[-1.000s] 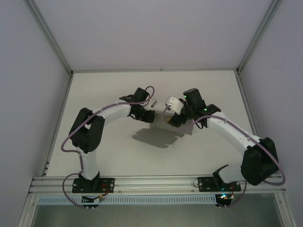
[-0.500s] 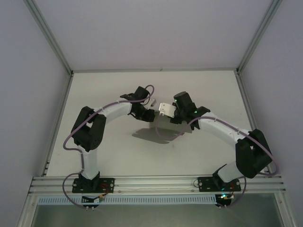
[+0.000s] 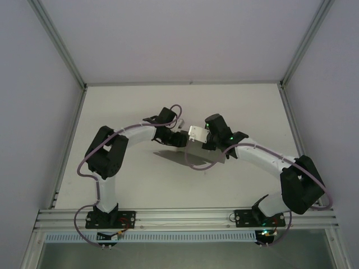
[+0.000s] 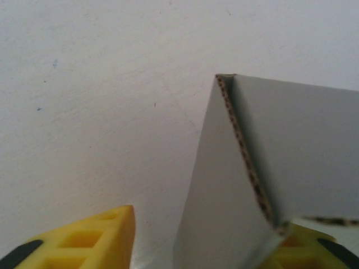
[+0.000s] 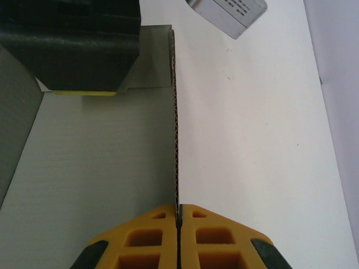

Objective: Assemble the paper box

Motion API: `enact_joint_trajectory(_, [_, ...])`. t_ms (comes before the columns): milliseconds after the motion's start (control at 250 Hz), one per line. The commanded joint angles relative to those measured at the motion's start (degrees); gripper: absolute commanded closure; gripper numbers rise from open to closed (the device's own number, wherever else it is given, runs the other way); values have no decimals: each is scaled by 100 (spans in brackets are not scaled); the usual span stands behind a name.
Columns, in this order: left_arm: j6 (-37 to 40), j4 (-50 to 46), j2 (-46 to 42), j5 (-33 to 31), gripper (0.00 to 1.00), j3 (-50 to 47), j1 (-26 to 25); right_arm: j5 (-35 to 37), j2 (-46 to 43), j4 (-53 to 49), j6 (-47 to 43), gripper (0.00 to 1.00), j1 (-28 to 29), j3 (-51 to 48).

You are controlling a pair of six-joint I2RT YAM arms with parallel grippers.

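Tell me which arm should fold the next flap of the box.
Probably left: the left gripper has jaws apart around a folded corner of the box, free to push. The right gripper is shut on a wall's edge, steadying it.

No text can be read — the silver block [image 5: 227, 14] bears tiny print (too blurred).

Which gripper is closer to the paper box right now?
Right. The right gripper is shut on the edge of one wall of the paper box. The left gripper is open at a folded corner, not clamping it.
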Motion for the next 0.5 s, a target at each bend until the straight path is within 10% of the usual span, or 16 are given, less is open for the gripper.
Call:
enact_joint_trajectory(0, [86,-135,127,29,60,-197,-9,57,-208,312,2,98,63,61])
enact_joint_trajectory(156, [106,-104,174,196,63,-152,-57,-8,-262,282,37,98,86,74])
enact_joint_trajectory(283, [-117,125,158,-310,100,-125,-162,108,-287,263,56,99,147,88])
enact_joint_trajectory(495, [-590,105,-56,-3899,100,-260,-689,368,-424,106,229,100,254,101])
